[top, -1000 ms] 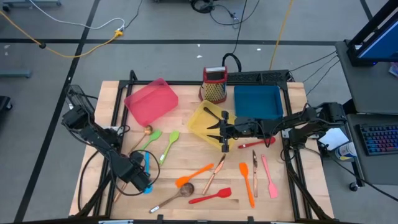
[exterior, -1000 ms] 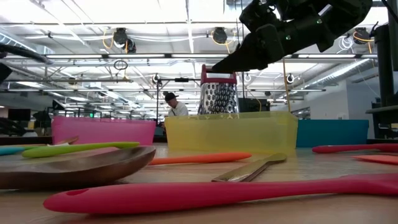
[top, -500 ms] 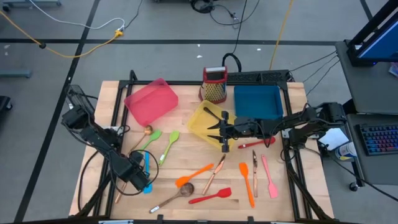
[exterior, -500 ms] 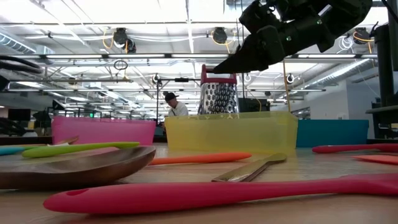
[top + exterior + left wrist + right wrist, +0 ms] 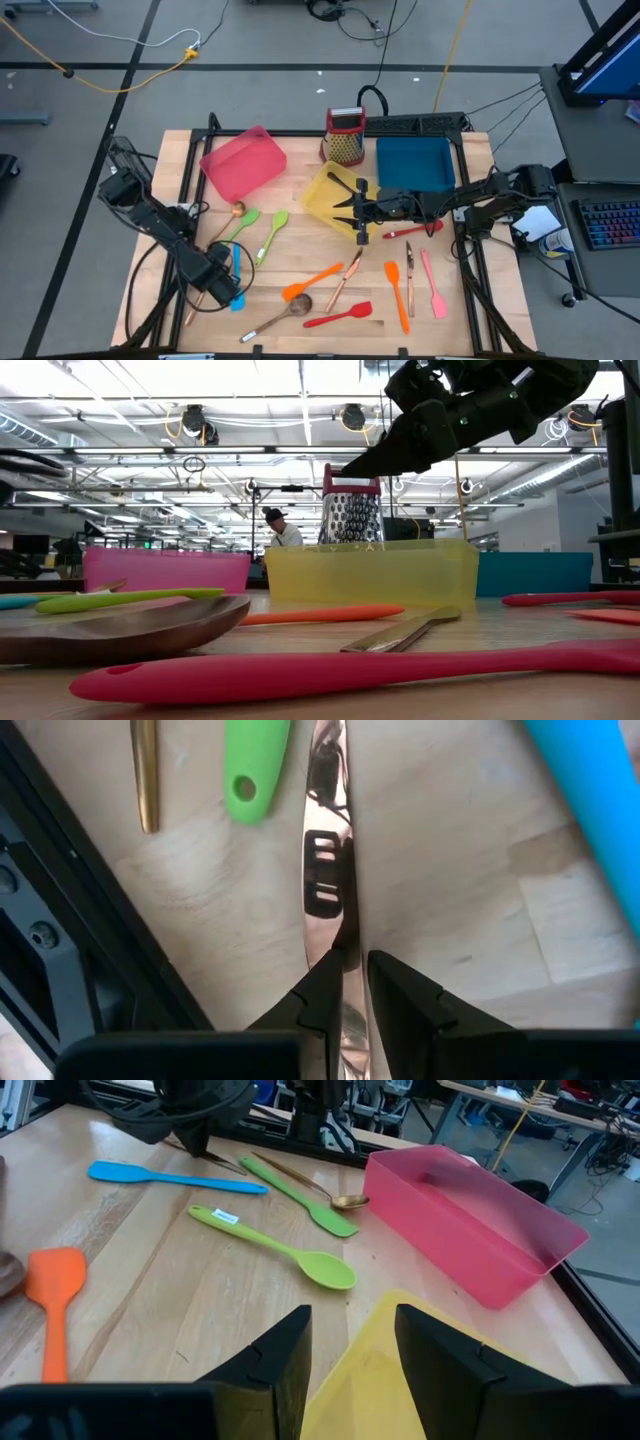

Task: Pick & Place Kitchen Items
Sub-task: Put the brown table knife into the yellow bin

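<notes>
On the wooden table (image 5: 150, 300) nothing has shifted: a copper knife (image 5: 328, 860) lies ungripped below the left gripper (image 5: 352, 982), unlifted; the right gripper (image 5: 352, 1342) is held apart, empty, over the yellow tray (image 5: 322, 195).

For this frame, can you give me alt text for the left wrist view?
The left gripper is part open over a copper-coloured utensil lying on the wooden table. Beside it lie a green handle, a gold handle and a blue utensil.
</notes>
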`<state>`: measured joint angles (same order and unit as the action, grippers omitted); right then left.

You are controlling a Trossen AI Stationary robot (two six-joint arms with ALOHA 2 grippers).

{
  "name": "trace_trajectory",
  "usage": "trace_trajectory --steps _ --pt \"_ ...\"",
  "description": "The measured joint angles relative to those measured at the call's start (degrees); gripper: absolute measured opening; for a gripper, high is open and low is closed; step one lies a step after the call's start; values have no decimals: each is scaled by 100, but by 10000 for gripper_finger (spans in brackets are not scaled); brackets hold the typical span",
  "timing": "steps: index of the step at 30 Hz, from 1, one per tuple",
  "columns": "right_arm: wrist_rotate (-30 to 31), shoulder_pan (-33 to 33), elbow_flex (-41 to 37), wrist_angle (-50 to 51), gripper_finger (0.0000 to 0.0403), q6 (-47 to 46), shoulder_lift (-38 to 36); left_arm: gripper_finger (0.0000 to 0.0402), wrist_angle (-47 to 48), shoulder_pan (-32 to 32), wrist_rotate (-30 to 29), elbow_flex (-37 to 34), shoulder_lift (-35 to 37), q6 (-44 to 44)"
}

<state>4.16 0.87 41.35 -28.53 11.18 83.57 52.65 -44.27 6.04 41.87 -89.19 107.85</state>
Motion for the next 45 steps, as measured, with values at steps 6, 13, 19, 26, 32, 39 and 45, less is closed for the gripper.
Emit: trace_trajectory --steps 6,13,19,26,32,39,45 --pt "0 -1 1 -7 139 0 0 63 18 233 -263 -6 -7 -302" --pt "0 -1 1 -23 139 8 0 62 33 589 -598 -15 -11 -735" --pt "0 -1 1 -23 139 17 0 62 14 992 -879 -15 -11 -1050" --pt "1 -1 1 -23 139 22 0 63 -43 1484 -1428 -16 -17 -1506" --pt "2 -1 0 -23 139 24 0 63 -173 1936 -2029 -31 -28 -1917" --pt "2 -1 1 -23 139 24 0 63 -785 2513 -2459 -31 -28 -2788" --pt "2 -1 1 -31 139 24 0 63 -1476 2940 -2797 -28 -28 -3537"
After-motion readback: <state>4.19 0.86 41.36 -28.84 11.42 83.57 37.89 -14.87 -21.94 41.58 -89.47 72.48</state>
